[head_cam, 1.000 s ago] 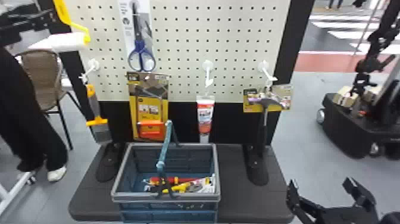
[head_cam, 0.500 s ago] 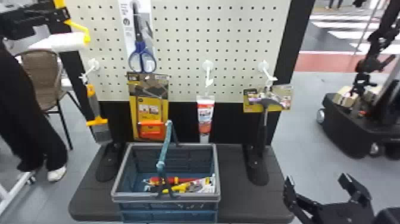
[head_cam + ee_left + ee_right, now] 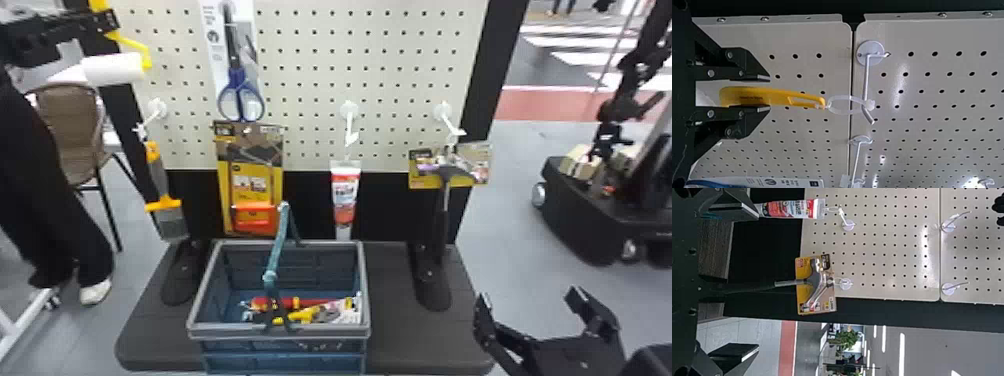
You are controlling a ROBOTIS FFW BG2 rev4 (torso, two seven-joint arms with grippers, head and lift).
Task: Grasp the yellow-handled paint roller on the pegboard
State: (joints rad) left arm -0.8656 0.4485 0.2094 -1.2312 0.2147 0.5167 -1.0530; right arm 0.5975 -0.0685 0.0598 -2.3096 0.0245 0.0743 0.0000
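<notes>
Pegboard (image 3: 350, 75): cream, upright at back of the table (image 3: 410, 345), black posts either side.

Table: dark top. Blue-grey crate (image 3: 278, 331) sits front-centre on it, teal carry handle (image 3: 275, 250) raised, red and yellow hand tools (image 3: 295, 310) in the bottom.

R arm: low, at the table's front R corner, well apart from the board. R end effector (image 3: 527, 305) spread wide, nothing in it.

L arm: up at the board's top L corner. L end effector (image 3: 764, 93) closing on the yellow handle (image 3: 789, 98), one finger on each side, not yet pressed on it. Handle's free end sticks out past the fingertips toward the hook.

Paint roller (image 3: 112, 68): top L of the board. White sleeve hangs just past the board's L edge, yellow frame bending up into the L end effector.

Other stock on hooks, L to R in head view: yellow-trimmed scraper (image 3: 162, 205), scissors (image 3: 240, 95) on a card, yellow saw pack (image 3: 250, 175) below them, red-white tube (image 3: 345, 192), hammer (image 3: 445, 200) w/ card.

Hook (image 3: 867, 78): white, round base, wire arm.

Tie loop (image 3: 846, 106): thin white, threaded thru the handle's end hole, other end meets the hook wire near its tip.
</notes>
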